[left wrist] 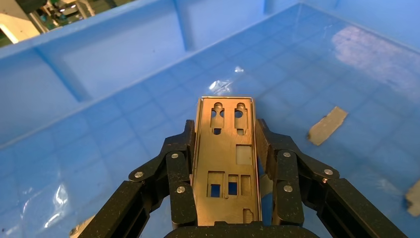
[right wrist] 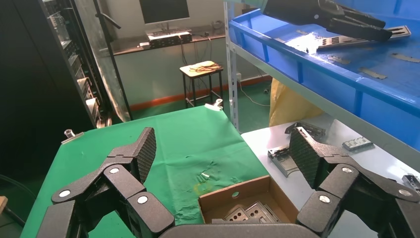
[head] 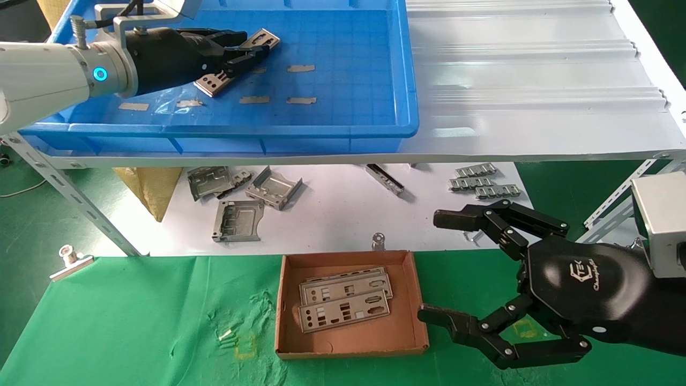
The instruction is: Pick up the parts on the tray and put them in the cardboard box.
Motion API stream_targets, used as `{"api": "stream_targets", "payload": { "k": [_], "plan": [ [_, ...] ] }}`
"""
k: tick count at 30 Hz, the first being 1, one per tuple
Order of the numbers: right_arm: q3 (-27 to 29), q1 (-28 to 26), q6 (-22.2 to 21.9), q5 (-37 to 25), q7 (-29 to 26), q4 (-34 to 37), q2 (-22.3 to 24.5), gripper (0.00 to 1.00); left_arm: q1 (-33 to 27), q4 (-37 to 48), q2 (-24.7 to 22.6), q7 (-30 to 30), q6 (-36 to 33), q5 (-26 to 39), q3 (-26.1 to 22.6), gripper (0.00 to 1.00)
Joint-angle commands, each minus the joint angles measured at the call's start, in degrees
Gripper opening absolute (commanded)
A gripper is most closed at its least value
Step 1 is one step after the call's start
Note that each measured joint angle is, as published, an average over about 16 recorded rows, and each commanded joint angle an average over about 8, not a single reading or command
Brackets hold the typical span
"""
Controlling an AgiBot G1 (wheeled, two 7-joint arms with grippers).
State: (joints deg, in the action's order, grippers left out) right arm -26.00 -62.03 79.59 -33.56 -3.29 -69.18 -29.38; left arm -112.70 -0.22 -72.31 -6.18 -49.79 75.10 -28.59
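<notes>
1. Green cloth [head: 134, 321] covers the near table, with a white shelf [head: 536, 107] raised behind it and a white sheet [head: 332, 214] lying under that shelf.
2. On the left of the shelf sits the blue tray [head: 364, 80], its grid floor dotted with scraps of tape [head: 300, 100].
3. Reaching into the tray from the left, the left gripper [head: 252, 51] has its fingers [left wrist: 181, 168] closed on the two long edges of one plate [left wrist: 228, 163].
4. That plate runs lengthwise between the fingers, its far end sticking out past the fingertips and its near end showing below the gripper in the head view.
5. Whether the plate touches the tray floor cannot be told.
6. The cardboard box [head: 351, 343] stands on the green cloth at the middle, far edge, with a stack of plates [head: 345, 300] lying flat inside.
7. The right gripper [head: 455, 268] hangs just right of the box, fingers spread wide and holding nothing.
8. Grey brackets [head: 241, 201] and small clips [head: 482, 182] lie on the white sheet beyond the box.
</notes>
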Motion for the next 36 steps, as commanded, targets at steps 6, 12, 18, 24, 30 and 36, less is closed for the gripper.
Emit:
{"api": "stream_targets", "payload": {
  "k": [6, 12, 18, 24, 30, 36],
  "plan": [
    [0.0, 0.0, 0.0, 0.0, 0.0, 0.0, 0.0, 1.0, 0.16, 0.15, -0.16, 0.06, 0.55, -0.27, 0.19, 1.0],
    [0.0, 0.0, 0.0, 0.0, 0.0, 0.0, 0.0, 1.0, -0.03, 0.14, 0.03, 0.23, -0.16, -0.42, 0.3, 0.9],
    [0.0, 0.0, 0.0, 0.0, 0.0, 0.0, 0.0, 1.0, -0.03, 0.41, 0.02, 0.66, -0.35, -0.34, 0.23, 0.15],
    [0.0, 0.0, 0.0, 0.0, 0.0, 0.0, 0.0, 1.0, -0.04, 0.51, -0.09, 1.02, -0.37, -0.13, 0.09, 0.0],
    [0.0, 0.0, 0.0, 0.0, 0.0, 0.0, 0.0, 1.0, -0.06, 0.5, -0.08, 1.26, -0.23, -0.01, 0.0, 0.0],
    [0.0, 0.0, 0.0, 0.0, 0.0, 0.0, 0.0, 1.0, -0.02, 0.46, 0.02, 1.42, -0.24, 0.04, -0.04, 0.0]
  ]
}}
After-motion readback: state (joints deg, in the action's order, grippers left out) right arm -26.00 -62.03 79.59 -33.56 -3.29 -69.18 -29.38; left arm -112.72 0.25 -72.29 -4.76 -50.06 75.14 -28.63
